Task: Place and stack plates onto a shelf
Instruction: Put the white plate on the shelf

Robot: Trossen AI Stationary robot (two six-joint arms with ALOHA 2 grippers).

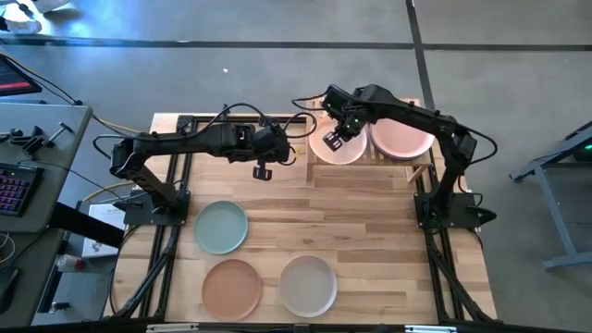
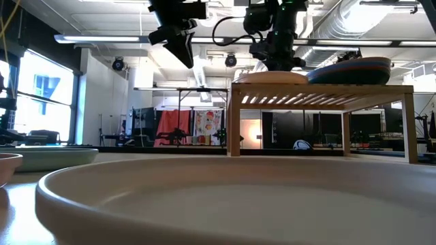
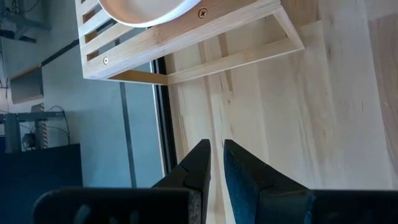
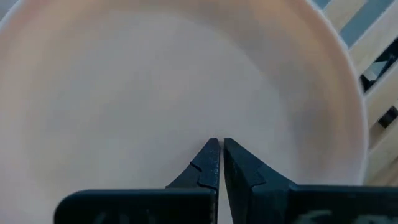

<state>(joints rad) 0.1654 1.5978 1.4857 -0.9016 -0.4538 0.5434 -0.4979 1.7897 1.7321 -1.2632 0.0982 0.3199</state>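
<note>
The right tool [image 1: 335,137] hovered with fingers nearly closed and empty over the cream plate [image 1: 338,145] on the shelf [image 1: 370,159]. The left tool [image 1: 262,172], narrow too, waited just left of the shelf. Three plates lay on the near table [image 1: 388,231]. They looked stiff, light and smooth; the rim seemed the best hold.

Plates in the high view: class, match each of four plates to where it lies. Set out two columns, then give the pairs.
Things:
1. pale green plate
2. terracotta plate
3. beige plate
4. pink plate

Places:
A. on the shelf, right side
B. table's near edge, right of terracotta
C. table's near edge, leftmost
D. on the table, just beyond terracotta

Pairs: 1-D, 2-C, 3-B, 4-A
</note>
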